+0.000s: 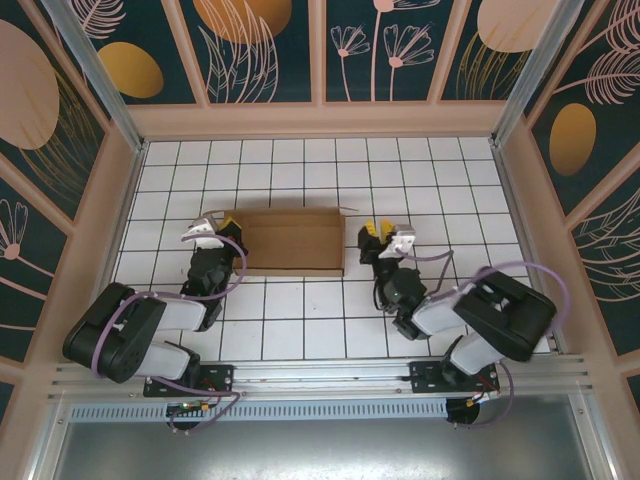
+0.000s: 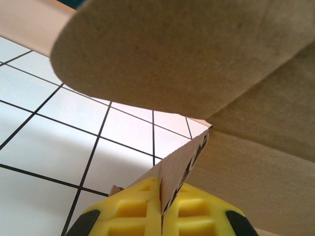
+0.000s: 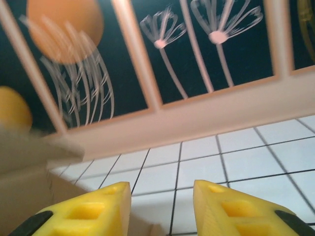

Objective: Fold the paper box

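Clamped together on the left gripper (image 2: 161, 209), yellow pads pinching a thin cardboard edge at the left end of the paper box (image 1: 295, 240). Parted on the right gripper (image 3: 162, 206), nothing between the fingers, hanging just beside the box's right end and, judging from above, not touching it. Lies on the tiled table (image 1: 300, 320) between the two grippers, long side running left to right. Looks partway done: reads from above as a shallow brown rectangle, not a spread-out sheet, with a rounded flap lifted over the pinched edge in the left wrist view. Left to do, at a guess: standing the end walls, tucking flaps into slots, closing the lid. Cannot tell how firmly any crease holds.
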`<state>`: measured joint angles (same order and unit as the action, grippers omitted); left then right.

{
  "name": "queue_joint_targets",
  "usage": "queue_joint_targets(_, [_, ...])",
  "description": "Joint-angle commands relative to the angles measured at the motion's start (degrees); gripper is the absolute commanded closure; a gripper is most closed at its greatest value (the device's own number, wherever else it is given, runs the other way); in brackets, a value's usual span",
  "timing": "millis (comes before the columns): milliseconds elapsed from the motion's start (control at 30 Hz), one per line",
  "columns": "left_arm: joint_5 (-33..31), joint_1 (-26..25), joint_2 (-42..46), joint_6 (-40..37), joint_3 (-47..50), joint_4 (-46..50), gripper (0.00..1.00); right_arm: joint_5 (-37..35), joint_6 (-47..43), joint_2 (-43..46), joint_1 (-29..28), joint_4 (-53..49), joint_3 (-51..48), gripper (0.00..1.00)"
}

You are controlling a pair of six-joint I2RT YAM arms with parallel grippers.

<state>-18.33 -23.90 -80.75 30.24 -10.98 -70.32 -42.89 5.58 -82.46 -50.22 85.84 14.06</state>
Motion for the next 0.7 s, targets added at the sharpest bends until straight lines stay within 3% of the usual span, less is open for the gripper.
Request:
queue_joint_targets(0, [-0.20,-1.38,-2.49,-0.33,0.90,10.91,0.98,-8.26,7.27,9.87,3.00,-16.78,1.34,0.64])
queue_joint_targets(67, [-0.51,-1.86,-2.57,-0.77,0.57,11.25,0.98,-5.96,13.78,15.81,6.10,-32.51,5.27,0.65])
queue_joint_targets(133, [-1.02,-2.38,-2.66,-1.22,0.27,11.61,0.98,1.30,18.02,20.23,9.96,-45.52,10.17,0.65])
queue_joint_targets(233, [-1.25,-2.67,-2.83,-1.06,0.01,11.86,0.98,12.41,17.99,22.98,13.01,-56.34,16.73,0.65])
queue_joint_targets(333, [-1.59,-2.82,-2.67,-1.04,-0.09,12.26,0.98,19.18,21.44,20.85,16.45,-67.72,22.41,0.68])
queue_joint_targets(433, [-1.77,-2.83,-2.18,-1.40,0.00,12.73,0.98,26.57,27.58,19.94,21.06,-69.23,20.93,0.84])
queue_joint_targets(533, [-1.84,-2.87,-1.63,-1.75,0.05,13.09,0.98,47.67,35.11,15.63,30.68,-68.11,20.79,1.00])
queue_joint_targets(600, [-1.74,-2.90,-1.52,-1.76,0.01,13.11,0.99,59.96,38.26,9.70,34.90,-65.69,21.85,1.00])
queue_joint_targets(667, [-1.97,-2.91,-1.57,-1.72,0.00,13.20,0.99,65.90,39.44,4.55,35.66,-64.16,23.24,1.00])
